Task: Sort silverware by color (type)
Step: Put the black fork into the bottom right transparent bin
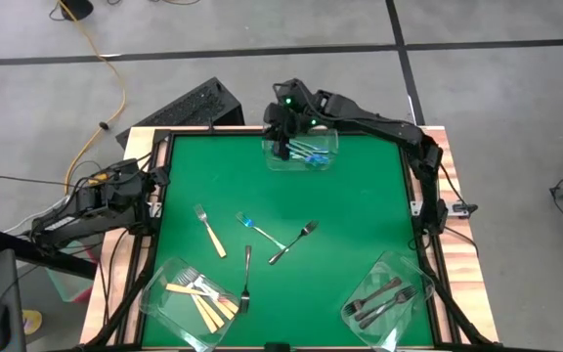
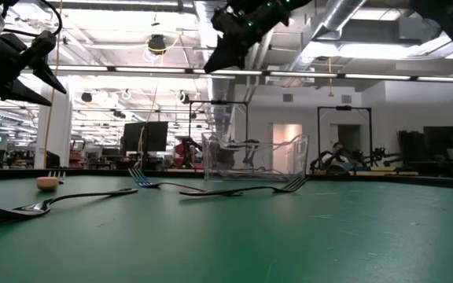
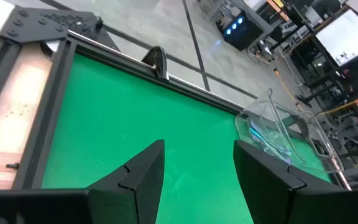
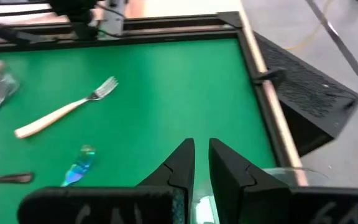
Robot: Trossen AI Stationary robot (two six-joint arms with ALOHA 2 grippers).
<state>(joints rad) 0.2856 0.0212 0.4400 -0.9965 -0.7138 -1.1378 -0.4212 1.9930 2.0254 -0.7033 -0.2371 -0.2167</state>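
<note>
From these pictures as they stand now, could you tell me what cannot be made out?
- Right gripper over the far tub: the narrow gap between its fingers shows nothing held; the picture's bottom edge cuts it off.
- Forks in the near-left tub: they overlap, so the count is uncertain.
- Left gripper: open, by the table's left edge.

The high view looks straight down from well above, taking in the whole green table (image 1: 360, 215) and floor around it. The low view sits at table-top height, facing level across the table into the room. Both share the clear tub (image 1: 301, 150) (image 2: 254, 161) at the far edge. The 2 wrist views look down close past their own fingers at the table.
</note>
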